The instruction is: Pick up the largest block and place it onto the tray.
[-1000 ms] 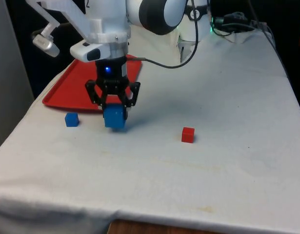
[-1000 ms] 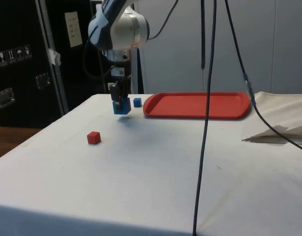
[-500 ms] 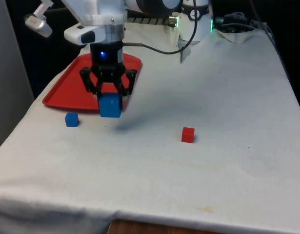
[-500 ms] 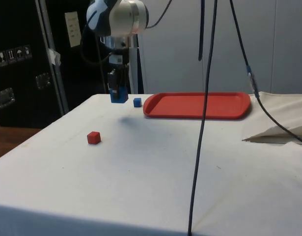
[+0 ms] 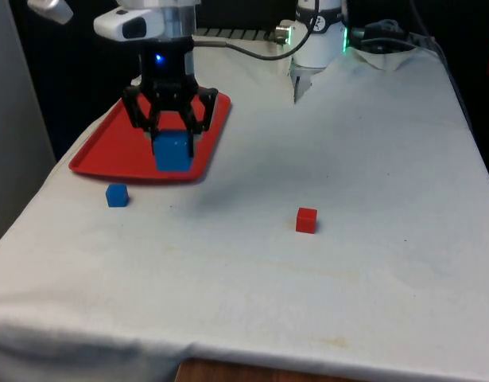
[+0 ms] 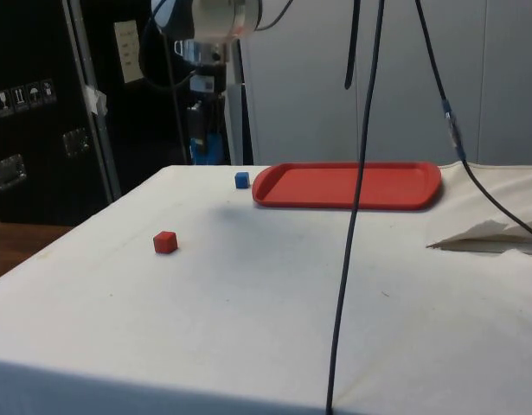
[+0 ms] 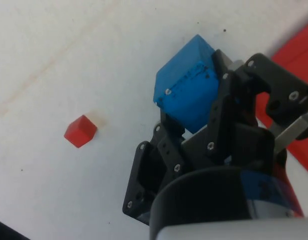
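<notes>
Since a second ago we have carried the large blue block up off the cloth but no nearer the red tray; it was low over the white table then, and now it hangs clear in the air. Our gripper is clamped on it, one finger on each side, with the block's lower part sticking out below the fingertips. In the front view it shows against the tray's near right corner, but we cannot tell from that angle whether it is truly over the tray or short of its rim. The side view puts the gripper and the block raised above the table, apart from the tray, with the small blue block on the cloth between them.

In the wrist view the block sits wedged between the black fingers, which cover its back half, and a strip of the tray shows beyond. The small red block lies on the cloth away from the tray; in the front view it rests well to the right. The small blue block lies just in front of the tray's near edge. In the side view the held block is hard to make out against the dark background.
</notes>
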### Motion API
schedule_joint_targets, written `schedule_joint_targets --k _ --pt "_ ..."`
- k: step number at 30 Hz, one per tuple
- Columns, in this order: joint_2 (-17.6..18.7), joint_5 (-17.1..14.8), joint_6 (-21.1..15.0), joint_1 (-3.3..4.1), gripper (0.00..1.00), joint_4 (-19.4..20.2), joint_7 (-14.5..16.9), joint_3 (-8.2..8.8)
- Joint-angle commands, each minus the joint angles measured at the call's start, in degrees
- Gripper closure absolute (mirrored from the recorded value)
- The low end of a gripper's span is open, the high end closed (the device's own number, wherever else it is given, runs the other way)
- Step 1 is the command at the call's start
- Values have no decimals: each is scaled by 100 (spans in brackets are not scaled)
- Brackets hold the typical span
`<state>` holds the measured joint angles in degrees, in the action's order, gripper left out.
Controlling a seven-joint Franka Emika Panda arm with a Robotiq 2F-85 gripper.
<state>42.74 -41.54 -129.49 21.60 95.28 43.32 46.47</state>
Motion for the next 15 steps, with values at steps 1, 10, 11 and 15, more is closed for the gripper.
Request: schedule_joint_targets --k 1,10,11,15 --pt "-29 63 23 34 99 29 -17 52" --pt "-103 40 52 17 99 57 97 143" --pt "-178 92 52 63 99 138 126 201" --pt "-246 92 46 74 99 212 195 258"
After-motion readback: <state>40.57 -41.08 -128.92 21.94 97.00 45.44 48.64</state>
